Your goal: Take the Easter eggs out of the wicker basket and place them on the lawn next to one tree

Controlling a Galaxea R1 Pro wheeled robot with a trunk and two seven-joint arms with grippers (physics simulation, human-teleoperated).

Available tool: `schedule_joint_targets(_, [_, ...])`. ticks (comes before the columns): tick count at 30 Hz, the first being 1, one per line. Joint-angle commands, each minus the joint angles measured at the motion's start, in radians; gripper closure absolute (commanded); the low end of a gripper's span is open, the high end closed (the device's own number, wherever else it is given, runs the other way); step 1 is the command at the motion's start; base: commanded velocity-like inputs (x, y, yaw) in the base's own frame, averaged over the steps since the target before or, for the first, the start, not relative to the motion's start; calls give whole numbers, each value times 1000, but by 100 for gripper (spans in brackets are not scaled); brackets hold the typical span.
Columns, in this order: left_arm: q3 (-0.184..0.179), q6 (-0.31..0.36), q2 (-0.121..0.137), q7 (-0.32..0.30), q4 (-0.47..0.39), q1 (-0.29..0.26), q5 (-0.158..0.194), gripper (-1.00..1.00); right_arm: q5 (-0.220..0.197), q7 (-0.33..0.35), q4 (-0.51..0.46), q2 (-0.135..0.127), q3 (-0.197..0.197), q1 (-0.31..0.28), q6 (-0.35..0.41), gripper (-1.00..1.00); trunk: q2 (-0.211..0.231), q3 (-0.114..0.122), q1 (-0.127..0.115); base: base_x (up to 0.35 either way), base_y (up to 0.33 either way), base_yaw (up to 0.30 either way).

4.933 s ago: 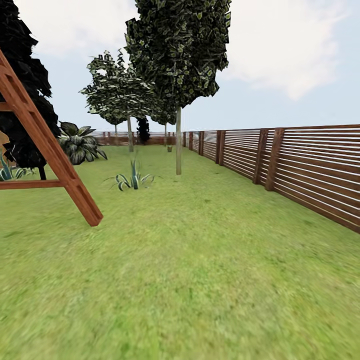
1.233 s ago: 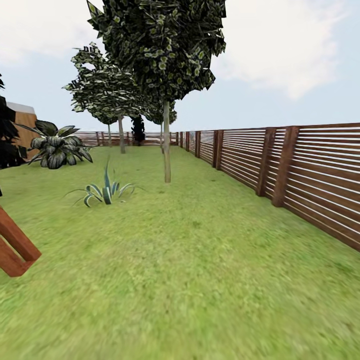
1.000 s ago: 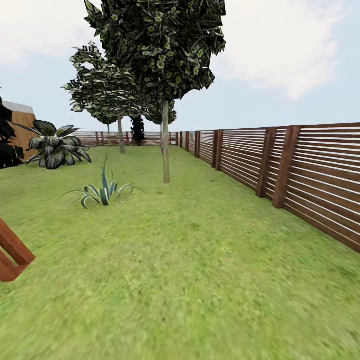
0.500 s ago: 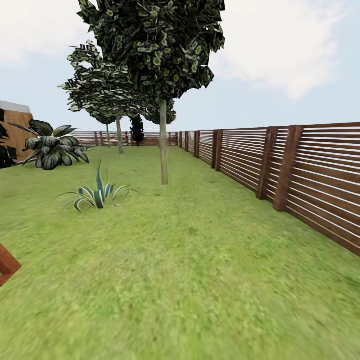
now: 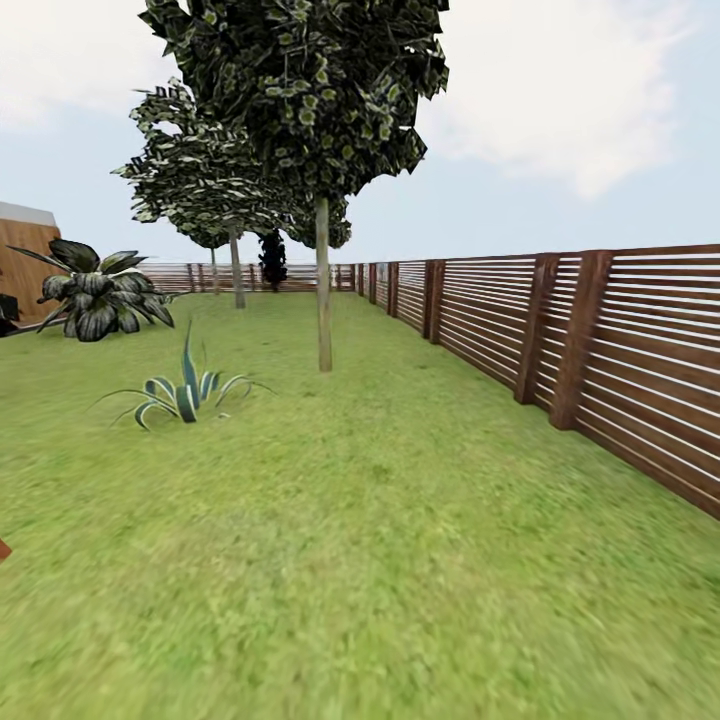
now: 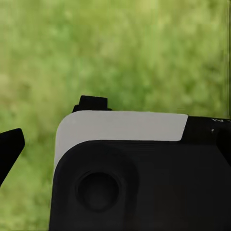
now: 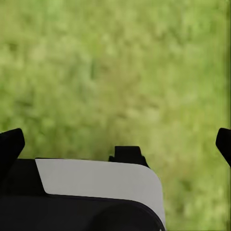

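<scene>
Open lawn, no eggs or basket before you.
From your head camera, the lawn runs to a tree beside the fence. At the wrists, your left end effector and right end effector hang spread wide above grass, gripping nothing.

Left gripper housing in matte black with a rounded pale-grey plate on top, round recessed socket at seven o'clock, black fingertip at nine o'clock, right gripper alike, black fingertips at both edges
</scene>
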Motion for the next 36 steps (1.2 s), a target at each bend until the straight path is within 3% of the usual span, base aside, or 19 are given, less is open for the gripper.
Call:
schedule_joint_targets(1, [2,1,0,-5,-2,0,10,-100,0,0,1,0,0,-1,-3,-100,0,-1,1,312,-112,0])
schedule_joint_targets(36, [1,1,0,-6,-1,0,9,-100,0,0,1,0,0,-1,-3,-100,0,-1,1,312,-110,0])
